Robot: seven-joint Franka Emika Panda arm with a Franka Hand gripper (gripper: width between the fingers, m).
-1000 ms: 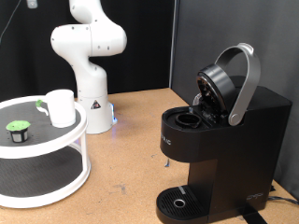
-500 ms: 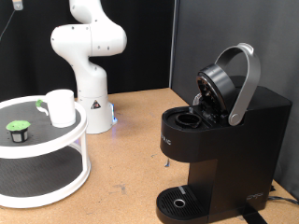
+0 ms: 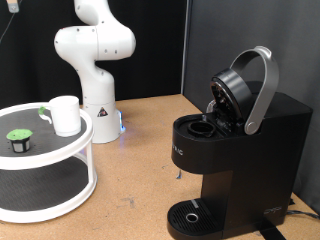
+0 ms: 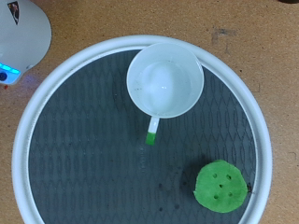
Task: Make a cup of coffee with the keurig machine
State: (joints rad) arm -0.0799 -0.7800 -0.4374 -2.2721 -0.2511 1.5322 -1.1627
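The cup [image 3: 66, 114] stands on the top tier of a round white stand [image 3: 50, 160] at the exterior view's left, with a green-topped pod [image 3: 19, 139] near it. From above, the cup [image 4: 164, 80] looks empty, its handle pointing inward. The coffee machine [image 3: 235, 160] sits well apart, lid raised. Only a fingertip of the gripper is in sight, so I cannot tell its opening or hold.
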